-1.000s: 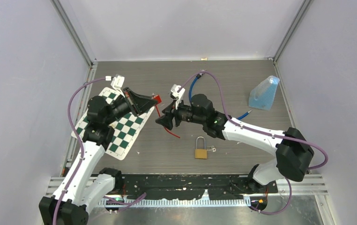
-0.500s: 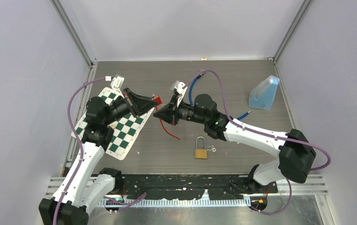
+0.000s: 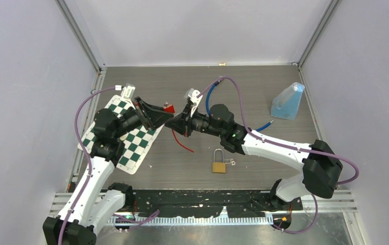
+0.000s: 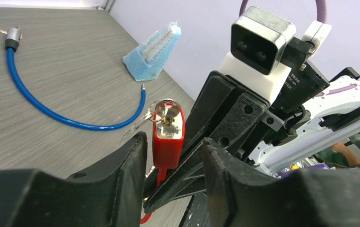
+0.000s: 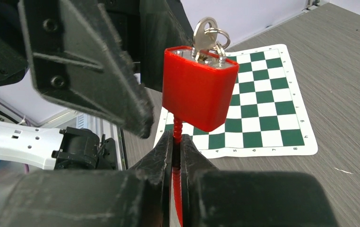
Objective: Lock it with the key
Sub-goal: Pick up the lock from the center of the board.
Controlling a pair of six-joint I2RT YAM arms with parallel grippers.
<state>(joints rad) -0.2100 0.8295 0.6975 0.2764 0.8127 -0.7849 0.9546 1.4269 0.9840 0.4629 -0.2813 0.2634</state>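
Note:
A red padlock point(image 3: 169, 108) is held in the air over the middle of the table, with a silver key point(image 5: 205, 35) on a ring standing in its keyhole end. My right gripper point(image 5: 177, 135) is shut on the red cable point(image 5: 176, 127) just below the lock body point(image 5: 199, 92). The rest of the cable point(image 3: 181, 144) trails down to the table. My left gripper point(image 4: 174, 140) is open around the lock body point(image 4: 167, 142), which lies close to the left finger with a gap on the other side. The key point(image 4: 166, 111) points away from the left gripper's fingers.
A brass padlock point(image 3: 218, 162) with small keys lies nearer the front. A blue cable lock point(image 3: 210, 94) lies behind the right arm, and a blue mesh pouch point(image 3: 288, 101) is at the back right. A green chessboard mat point(image 3: 131, 138) lies under the left arm.
My right gripper closed on the red cable below the lock. My left gripper, shut on the cable just below the lock body before, has opened its jaws around it.

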